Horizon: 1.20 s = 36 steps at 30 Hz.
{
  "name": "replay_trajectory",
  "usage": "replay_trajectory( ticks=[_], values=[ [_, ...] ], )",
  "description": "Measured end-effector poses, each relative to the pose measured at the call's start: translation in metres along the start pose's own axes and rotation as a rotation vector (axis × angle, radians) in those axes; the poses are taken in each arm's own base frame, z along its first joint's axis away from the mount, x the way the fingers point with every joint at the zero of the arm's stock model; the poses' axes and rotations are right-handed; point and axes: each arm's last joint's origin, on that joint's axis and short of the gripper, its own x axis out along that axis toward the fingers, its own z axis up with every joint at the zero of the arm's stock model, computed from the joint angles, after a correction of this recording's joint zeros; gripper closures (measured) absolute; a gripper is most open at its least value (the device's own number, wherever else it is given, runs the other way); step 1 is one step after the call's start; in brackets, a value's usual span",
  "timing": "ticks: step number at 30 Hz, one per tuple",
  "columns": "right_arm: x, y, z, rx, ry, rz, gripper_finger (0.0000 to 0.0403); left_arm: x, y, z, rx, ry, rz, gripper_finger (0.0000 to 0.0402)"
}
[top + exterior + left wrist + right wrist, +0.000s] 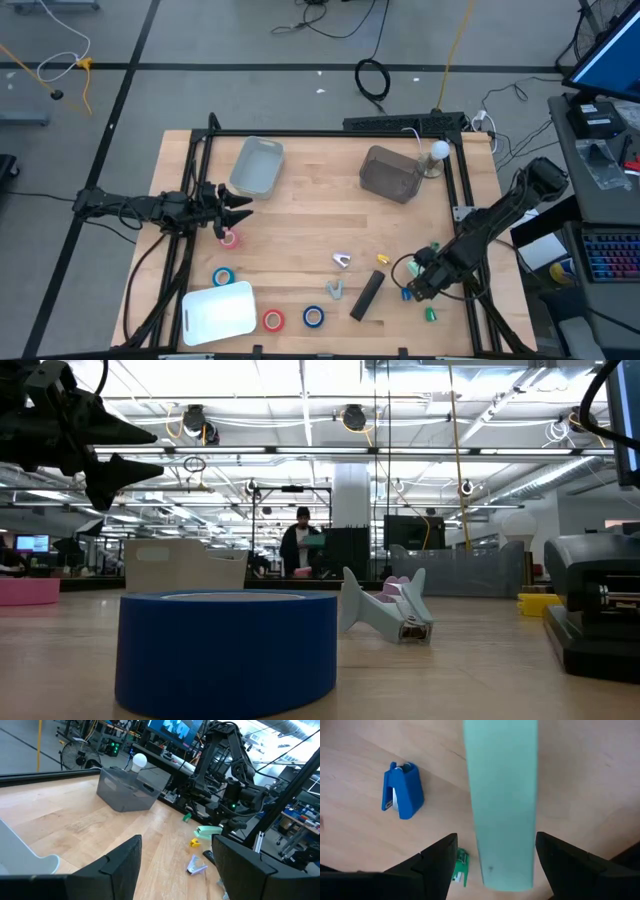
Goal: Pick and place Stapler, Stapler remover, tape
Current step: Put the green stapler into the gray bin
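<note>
My left gripper point(238, 209) hangs open in the air near the table's left side, just above and beside a pink tape roll point(229, 238). It also shows high up in the low view point(125, 465). More tape rolls lie flat near the front: teal point(222, 276), red point(273, 320) and blue point(313, 317) point(228, 650). My right gripper point(492, 870) point(418, 283) is open low over a mint-green stapler point(501, 800) point(209, 831) lying on the table. Its fingers stand on either side of the stapler without touching it. A black stapler point(367, 295), a grey-green remover point(334, 290) point(385, 610) and a blue remover point(402, 795) lie nearby.
A pale blue bin point(256, 165) and a dark grey bin point(390, 173) point(127, 792) stand at the far side, with a lamp bulb point(438, 152) beside the grey one. A white tray point(218, 310) lies at the front left. Small silver point(342, 260), yellow point(381, 259) and green point(431, 314) pieces are scattered about.
</note>
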Motion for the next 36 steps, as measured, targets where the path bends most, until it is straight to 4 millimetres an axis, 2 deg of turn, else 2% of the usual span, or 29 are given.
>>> replay_trajectory(
  ticks=[16,22,31,36],
  values=[
    [0.019,0.009,0.001,0.0,0.024,-0.039,0.0198,0.0,0.0,0.0,0.0,-0.001,-0.001,0.0158],
    [0.019,0.008,0.001,0.012,0.022,-0.048,0.0224,0.0,0.0,0.0,-0.001,-0.001,-0.001,0.0158],
    [0.019,0.006,0.001,0.037,0.02,-0.056,0.0291,0.0,0.0,0.0,-0.052,-0.001,-0.002,0.0158],
    [0.014,0.004,0.001,0.029,0.012,-0.044,0.0293,0.0,0.0,0.0,-0.114,-0.001,-0.002,0.0158]
  ],
)
